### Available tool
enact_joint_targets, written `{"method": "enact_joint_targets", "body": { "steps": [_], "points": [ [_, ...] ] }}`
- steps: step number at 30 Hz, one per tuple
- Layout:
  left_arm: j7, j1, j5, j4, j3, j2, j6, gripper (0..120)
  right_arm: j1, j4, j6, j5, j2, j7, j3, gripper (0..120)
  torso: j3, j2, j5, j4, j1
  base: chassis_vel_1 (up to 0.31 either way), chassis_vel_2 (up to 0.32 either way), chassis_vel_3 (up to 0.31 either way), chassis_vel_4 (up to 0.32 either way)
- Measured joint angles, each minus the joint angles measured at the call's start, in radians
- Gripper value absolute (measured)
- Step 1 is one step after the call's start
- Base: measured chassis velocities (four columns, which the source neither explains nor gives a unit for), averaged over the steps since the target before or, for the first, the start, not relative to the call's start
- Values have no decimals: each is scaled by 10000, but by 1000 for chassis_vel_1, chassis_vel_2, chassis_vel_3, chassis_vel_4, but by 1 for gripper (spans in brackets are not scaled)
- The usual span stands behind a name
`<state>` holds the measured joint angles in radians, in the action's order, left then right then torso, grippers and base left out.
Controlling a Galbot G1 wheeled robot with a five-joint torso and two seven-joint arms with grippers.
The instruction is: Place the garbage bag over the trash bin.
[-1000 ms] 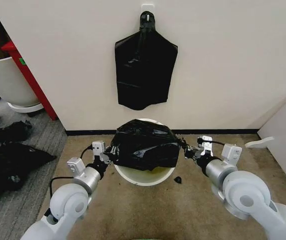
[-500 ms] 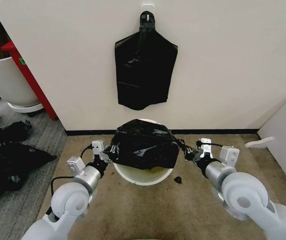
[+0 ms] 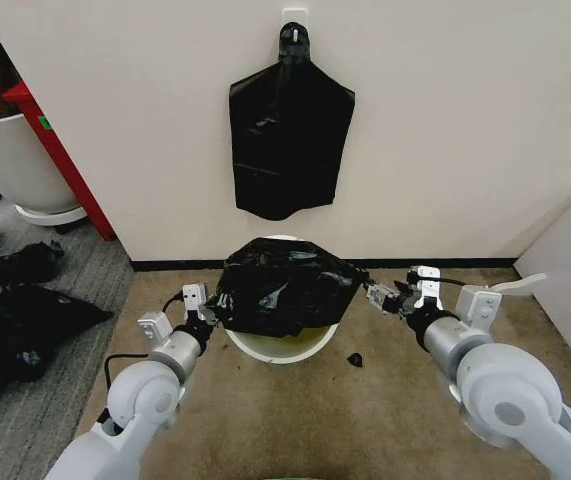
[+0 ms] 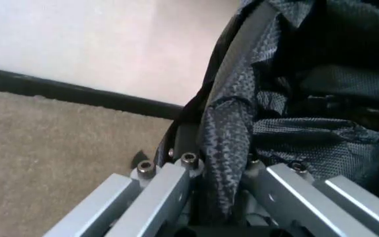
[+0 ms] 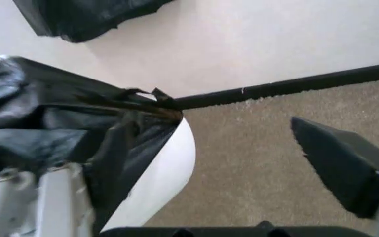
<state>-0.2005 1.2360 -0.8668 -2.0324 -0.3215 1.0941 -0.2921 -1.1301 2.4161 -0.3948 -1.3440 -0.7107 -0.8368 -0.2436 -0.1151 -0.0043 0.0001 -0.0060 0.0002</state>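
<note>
2 grippers | L [image 3: 208, 313] clenched on garbage bag [image 3: 283, 292] | R [image 3: 378, 298] released, beside trash bin [image 3: 283, 346]

Head view high, facing wall, wrist views close, perhaps sharing the garbage bag [image 3: 283, 292]

Both arms reach forward, one on each side.
The left gripper [image 3: 208, 312] is clamped on a fold of black film between its fingers [image 4: 170, 187]; the right gripper [image 3: 377, 297] stands spread, one finger [image 5: 337, 163] well apart.
</note>
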Motion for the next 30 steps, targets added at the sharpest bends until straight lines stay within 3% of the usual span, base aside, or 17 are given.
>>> {"method": "enact_joint_targets", "body": {
  "steps": [4,7,14,22,25,30],
  "points": [
    [-145,-78,11,73,21,1,5,0,54,354,138,-390,27,-320,-170,97,0,0,0,0,0,0,0,0,0],
    [-568,-202,49,102,155,3,54,0,480,841,569,-2345,57,-1027,-668,100,0,0,-3,0,0,0,0,0,0],
    [-992,-384,529,20,442,25,456,0,754,880,1600,-4717,-23,-503,-689,100,0,0,-1,-2,0,0,0,0,0],
    [-963,-795,2107,123,676,20,1459,0,1972,873,2679,-6940,-1264,-427,279,100,0,0,0,0,0,0,0,0,0],
    [-720,-860,2780,269,751,32,1963,0,3049,862,3359,-7953,-1771,-957,566,100,0,0,-5,2,0,0,0,0,0],
    [-535,-863,3434,385,851,131,2383,0,3689,535,3635,-8119,-2286,-1161,931,100,-1,0,-3,1,0,0,0,0,0]
  ]
}}
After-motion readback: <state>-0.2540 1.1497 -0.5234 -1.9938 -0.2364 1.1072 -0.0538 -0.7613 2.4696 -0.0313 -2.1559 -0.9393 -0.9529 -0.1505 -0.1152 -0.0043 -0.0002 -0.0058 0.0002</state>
